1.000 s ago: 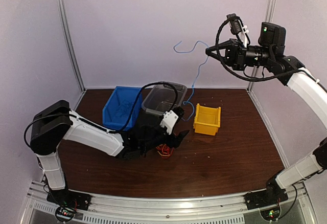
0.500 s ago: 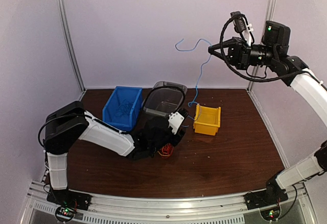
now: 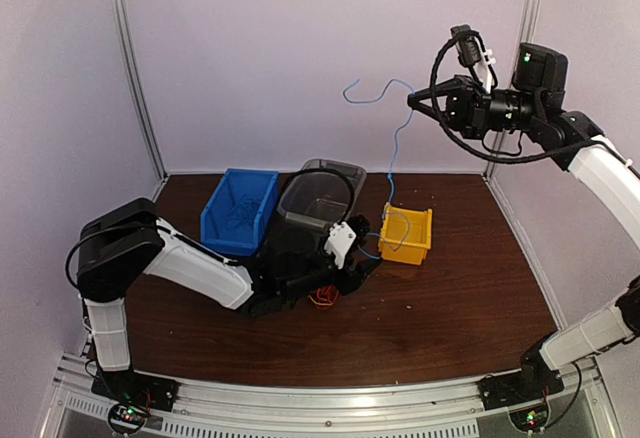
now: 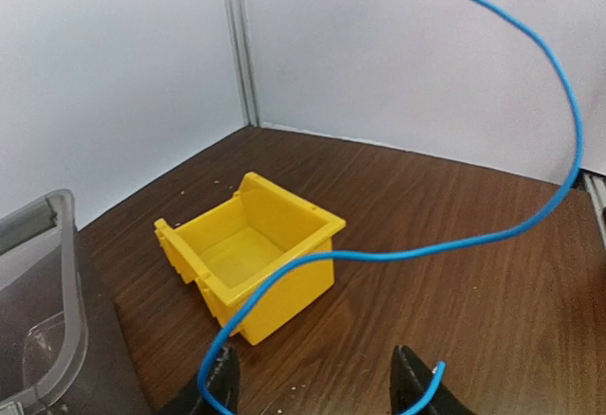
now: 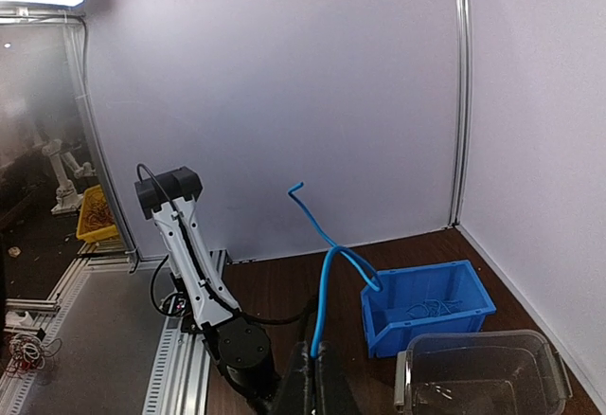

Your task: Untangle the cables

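Blue bin (image 3: pixel 222 226) at the back left holds thin blue wires (image 5: pixel 431 309); you cannot tell what sits in the clear tub (image 3: pixel 318 196) beside it. Your right gripper (image 3: pixel 415 101), raised high, is pinched onto the blue cable (image 3: pixel 393 148), which drops past the yellow bin (image 4: pixel 284 292) to your left gripper (image 4: pixel 317 382), whose jaws stand apart. Red and orange cables (image 3: pixel 322 296) lie under that arm. Since a second ago, the left gripper has slid toward the yellow bin, and the cable now loops across it.
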`<act>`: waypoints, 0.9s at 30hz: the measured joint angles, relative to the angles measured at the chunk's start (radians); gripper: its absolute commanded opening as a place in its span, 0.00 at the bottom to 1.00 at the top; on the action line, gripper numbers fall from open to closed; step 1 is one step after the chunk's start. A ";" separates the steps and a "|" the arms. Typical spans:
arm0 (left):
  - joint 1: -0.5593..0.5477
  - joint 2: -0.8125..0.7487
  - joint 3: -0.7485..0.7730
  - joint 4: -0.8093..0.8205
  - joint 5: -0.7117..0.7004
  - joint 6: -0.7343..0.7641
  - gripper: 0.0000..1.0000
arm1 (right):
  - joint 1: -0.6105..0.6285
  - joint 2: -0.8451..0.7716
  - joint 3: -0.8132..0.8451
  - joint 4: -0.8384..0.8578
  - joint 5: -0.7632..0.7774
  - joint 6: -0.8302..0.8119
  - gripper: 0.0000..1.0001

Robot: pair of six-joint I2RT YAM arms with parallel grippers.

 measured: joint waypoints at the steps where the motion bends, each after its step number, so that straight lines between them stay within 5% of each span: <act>1: 0.002 -0.005 -0.003 0.008 0.027 -0.014 0.51 | 0.000 -0.001 -0.004 0.000 0.000 -0.001 0.00; 5: 0.018 -0.018 -0.008 0.053 0.143 -0.081 0.42 | 0.000 -0.002 -0.018 0.000 0.000 -0.003 0.00; 9: 0.049 -0.019 -0.008 0.085 0.222 -0.149 0.13 | 0.000 -0.002 -0.026 0.000 0.000 -0.003 0.00; 12: 0.066 -0.019 -0.008 0.097 0.259 -0.168 0.01 | 0.000 -0.006 -0.032 0.000 0.001 -0.003 0.00; 25: 0.072 -0.090 -0.075 0.086 0.272 -0.182 0.00 | -0.087 -0.020 -0.040 0.009 0.005 0.025 0.00; 27: 0.072 -0.115 -0.094 0.073 0.246 -0.187 0.10 | -0.106 -0.020 -0.040 0.013 0.006 0.031 0.00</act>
